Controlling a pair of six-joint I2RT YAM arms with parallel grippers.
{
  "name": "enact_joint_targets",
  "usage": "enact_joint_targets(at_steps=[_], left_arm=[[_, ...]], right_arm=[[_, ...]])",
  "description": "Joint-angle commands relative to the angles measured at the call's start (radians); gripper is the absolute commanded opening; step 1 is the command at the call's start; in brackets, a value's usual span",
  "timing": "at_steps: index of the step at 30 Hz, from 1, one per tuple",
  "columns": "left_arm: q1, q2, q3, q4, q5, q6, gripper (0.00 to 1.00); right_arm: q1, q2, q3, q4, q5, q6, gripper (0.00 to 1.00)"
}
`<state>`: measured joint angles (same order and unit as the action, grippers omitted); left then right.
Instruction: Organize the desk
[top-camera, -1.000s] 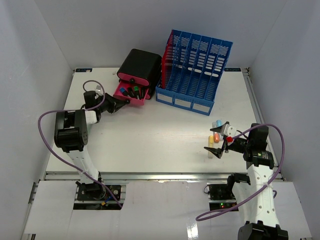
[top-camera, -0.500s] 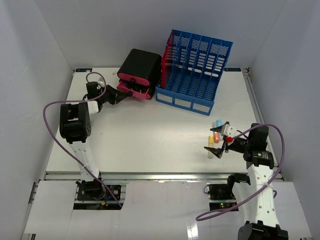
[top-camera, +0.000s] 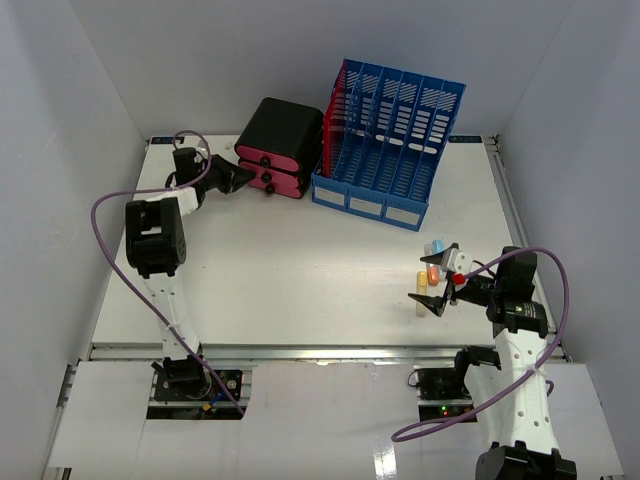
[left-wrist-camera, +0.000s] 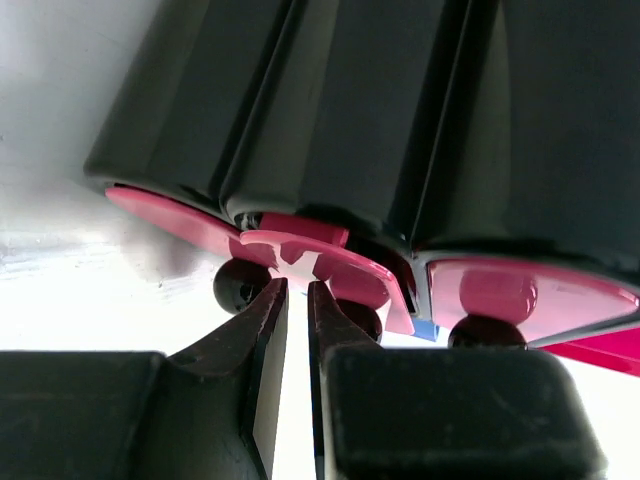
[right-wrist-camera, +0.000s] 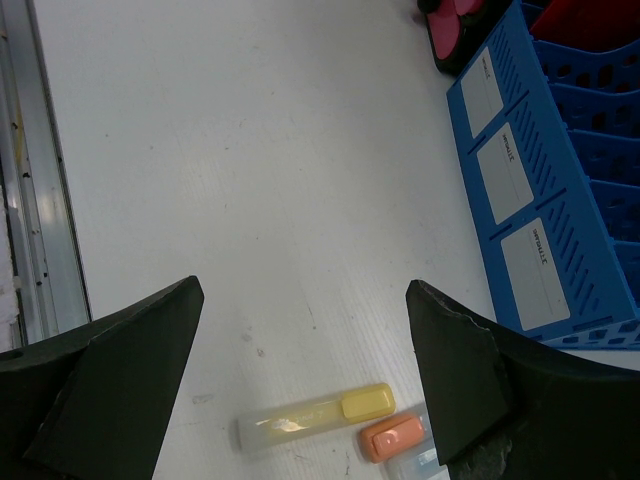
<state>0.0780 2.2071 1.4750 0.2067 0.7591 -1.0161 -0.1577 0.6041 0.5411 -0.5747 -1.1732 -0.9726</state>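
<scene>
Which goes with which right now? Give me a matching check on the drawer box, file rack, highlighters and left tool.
1. drawer box
2. file rack
3. highlighters
4. left tool

A. blue, upright, far middle of the desk
B. lying near the right edge, by the open right tool
C. black, with pink drawer fronts
D. fingers nearly together, at the drawer fronts

Pairs: 1-C, 2-A, 3-B, 4-D

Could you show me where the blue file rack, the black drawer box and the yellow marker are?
blue file rack (top-camera: 385, 205): overhead view, on its front wall.
black drawer box (top-camera: 282, 128): overhead view, on its black top.
yellow marker (right-wrist-camera: 365, 402): right wrist view, on its cap.
</scene>
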Motion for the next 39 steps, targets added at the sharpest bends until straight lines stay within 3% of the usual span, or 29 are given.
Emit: enact_joint_targets(at_steps=[1, 25, 33, 39], left_arm=[[-0.005, 0.018, 0.055, -0.007, 0.009, -0.029, 0.25], [-0.006, 0.050, 0.137, 0.009, 0.065, -0.095, 0.26], [0.020, -0.073, -0.092, 0.135, 0.075, -0.059, 0.26], [0.039, -0.074, -0.196, 0.241, 0.163, -0.057, 0.36]], right_arm=[[-0.006, 0.003, 0.007, 0.003, -0.009, -0.005, 0.89], [-0.005, 0.006, 0.008, 0.001, -0.011, -0.005, 0.89], [-0.005, 0.000, 0.007, 0.001, -0.014, -0.003, 0.89], [-0.006, -0.004, 0.007, 0.000, -0.020, -0.003, 0.89]])
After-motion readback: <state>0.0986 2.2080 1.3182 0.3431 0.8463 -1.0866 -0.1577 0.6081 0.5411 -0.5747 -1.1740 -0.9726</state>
